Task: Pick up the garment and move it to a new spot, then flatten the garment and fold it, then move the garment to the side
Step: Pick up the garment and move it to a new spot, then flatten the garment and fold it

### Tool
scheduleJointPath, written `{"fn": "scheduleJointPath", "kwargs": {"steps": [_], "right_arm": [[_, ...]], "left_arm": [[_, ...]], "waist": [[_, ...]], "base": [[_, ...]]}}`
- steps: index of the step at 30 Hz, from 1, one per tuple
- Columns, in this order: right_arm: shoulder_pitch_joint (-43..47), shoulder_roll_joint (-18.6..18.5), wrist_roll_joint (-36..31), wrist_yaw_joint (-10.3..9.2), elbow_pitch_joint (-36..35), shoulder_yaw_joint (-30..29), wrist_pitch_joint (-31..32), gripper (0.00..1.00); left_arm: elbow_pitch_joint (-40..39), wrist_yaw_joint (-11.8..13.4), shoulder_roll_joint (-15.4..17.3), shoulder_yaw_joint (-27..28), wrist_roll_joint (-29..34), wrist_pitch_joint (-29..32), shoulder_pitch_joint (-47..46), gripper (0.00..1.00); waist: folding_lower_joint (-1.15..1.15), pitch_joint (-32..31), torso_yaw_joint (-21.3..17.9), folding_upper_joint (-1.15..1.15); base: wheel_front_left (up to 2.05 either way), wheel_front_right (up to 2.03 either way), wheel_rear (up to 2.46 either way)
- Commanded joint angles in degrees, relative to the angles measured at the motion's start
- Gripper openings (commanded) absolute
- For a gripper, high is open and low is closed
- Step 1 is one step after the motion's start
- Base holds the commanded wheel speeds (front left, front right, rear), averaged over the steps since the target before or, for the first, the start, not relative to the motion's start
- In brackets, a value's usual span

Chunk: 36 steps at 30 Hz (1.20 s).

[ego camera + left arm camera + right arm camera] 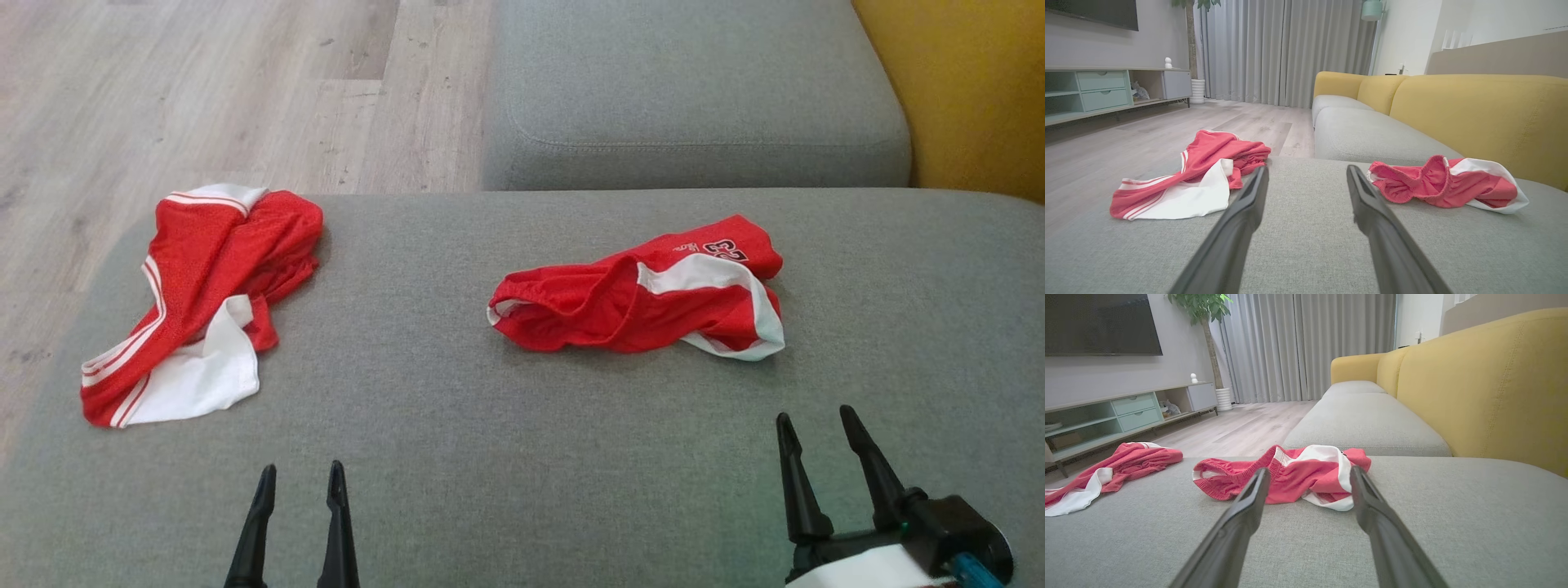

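The numbered garment [645, 298], red mesh with white side panels, is seen crumpled into a low heap, its elastic waistband gaping toward the left. It is laid ahead of the right gripper [816, 416], slightly to its left, untouched. The striped garment [196, 302], red with white trim, is found rumpled ahead and left of the left gripper [300, 474], well apart.

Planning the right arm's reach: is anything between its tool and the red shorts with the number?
Nothing visible. Only bare grey cushion lies between the right tool and the numbered shorts; the other red garment lies off to the left.
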Motion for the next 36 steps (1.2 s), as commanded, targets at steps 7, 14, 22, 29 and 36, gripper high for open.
{"fn": "scheduleJointPath", "kwargs": {"steps": [7,14,22,29,36], "right_arm": [[-1.57,-0.34,0.03,0.42,-1.35,1.31,-0.21,1.00],[-1.25,-0.34,-0.01,0.42,-0.90,0.81,-0.21,1.00],[-1.12,-0.33,-0.24,0.42,-0.27,1.03,-0.21,1.00],[-1.69,-0.33,-0.22,0.42,0.19,1.42,-0.21,1.00],[-2.01,-0.33,-0.48,0.42,0.06,1.68,-0.21,1.00]], "left_arm": [[-1.53,0.41,-0.49,0.26,0.64,-0.54,-2.89,1.00],[-1.65,0.96,-0.49,-0.40,1.14,-0.54,-3.64,1.00],[-1.67,2.34,-0.50,-0.26,0.49,-0.54,-4.16,1.00],[-1.21,2.63,-0.50,-0.30,0.73,-0.54,-4.33,1.00],[-0.56,2.94,-0.50,-0.53,0.51,-0.54,-4.55,1.00]], "waist": [[0.01,0.07,-0.03,0.00],[0.01,0.66,-0.70,0.00],[0.01,0.70,-1.49,0.00],[0.01,0.61,-2.29,0.00],[0.01,0.91,-3.32,0.00]], "base": [[0.00,0.00,0.00],[0.00,0.00,0.00],[0.00,0.00,0.00],[0.00,0.00,0.00],[0.00,0.00,0.00]]}}
